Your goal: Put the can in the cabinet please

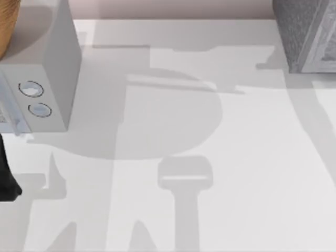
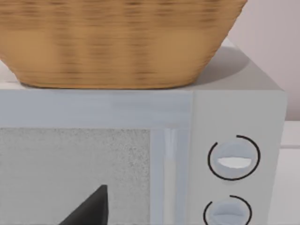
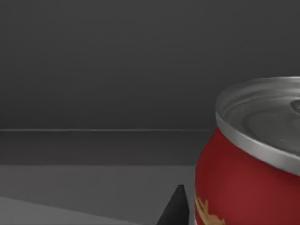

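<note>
1. The can (image 3: 248, 159) stands upright inside a dark grey space, apparently the cabinet (image 1: 307, 34), sheltered right where it belongs
2. Right tool (image 3: 176, 208) beside it; clenched or released, I cannot tell
3. Left arm (image 1: 8, 178) waits by the microwave (image 2: 234, 140)

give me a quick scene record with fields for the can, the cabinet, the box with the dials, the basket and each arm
can: red can with silver lid, upright, before a dark grey interior
cabinet: dark speckled cabinet, table's far right corner
dial box: pale box with two round dials, table's left side
basket: woven basket resting on the dial box
left arm: facing the dial box's front
right arm: beside the can; a dark fingertip near it
</note>
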`<state>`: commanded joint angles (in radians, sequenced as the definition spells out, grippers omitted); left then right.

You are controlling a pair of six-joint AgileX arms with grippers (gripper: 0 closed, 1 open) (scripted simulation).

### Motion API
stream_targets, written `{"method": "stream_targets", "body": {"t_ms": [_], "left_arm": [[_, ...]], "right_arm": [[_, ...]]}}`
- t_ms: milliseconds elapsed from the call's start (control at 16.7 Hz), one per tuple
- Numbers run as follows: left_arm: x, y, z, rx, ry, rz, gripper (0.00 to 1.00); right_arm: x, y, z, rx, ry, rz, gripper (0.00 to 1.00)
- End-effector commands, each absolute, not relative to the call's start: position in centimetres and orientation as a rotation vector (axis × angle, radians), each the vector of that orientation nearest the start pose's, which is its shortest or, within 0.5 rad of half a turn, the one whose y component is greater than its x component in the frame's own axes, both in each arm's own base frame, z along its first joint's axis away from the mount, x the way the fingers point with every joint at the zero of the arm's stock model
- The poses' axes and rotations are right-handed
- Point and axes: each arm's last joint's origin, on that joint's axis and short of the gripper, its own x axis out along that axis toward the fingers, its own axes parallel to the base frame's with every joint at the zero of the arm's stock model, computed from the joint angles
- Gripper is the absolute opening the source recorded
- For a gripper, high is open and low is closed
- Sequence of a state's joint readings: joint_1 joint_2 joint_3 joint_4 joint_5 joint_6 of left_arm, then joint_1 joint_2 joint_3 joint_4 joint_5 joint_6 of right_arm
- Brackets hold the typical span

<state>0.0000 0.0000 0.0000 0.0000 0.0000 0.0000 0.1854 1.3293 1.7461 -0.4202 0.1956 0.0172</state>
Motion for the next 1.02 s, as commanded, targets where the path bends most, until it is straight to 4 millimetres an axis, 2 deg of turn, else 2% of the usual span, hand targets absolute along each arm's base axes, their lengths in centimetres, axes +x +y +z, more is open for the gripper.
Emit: {"method": "stream_targets", "body": {"t_ms": [420, 720, 1020], "left_arm": [[10.6, -0.1, 16.0, 0.000, 0.000, 0.000, 1.00], [10.6, -0.1, 16.0, 0.000, 0.000, 0.000, 1.00], [10.6, -0.1, 16.0, 0.000, 0.000, 0.000, 1.00]], "right_arm": [[25.8, 4.6, 51.1, 0.003, 0.002, -0.003, 0.00], [27.9, 4.8, 52.9, 0.005, -0.018, -0.004, 0.00], [30.5, 4.9, 53.8, 0.005, -0.014, -0.008, 0.00]]}}
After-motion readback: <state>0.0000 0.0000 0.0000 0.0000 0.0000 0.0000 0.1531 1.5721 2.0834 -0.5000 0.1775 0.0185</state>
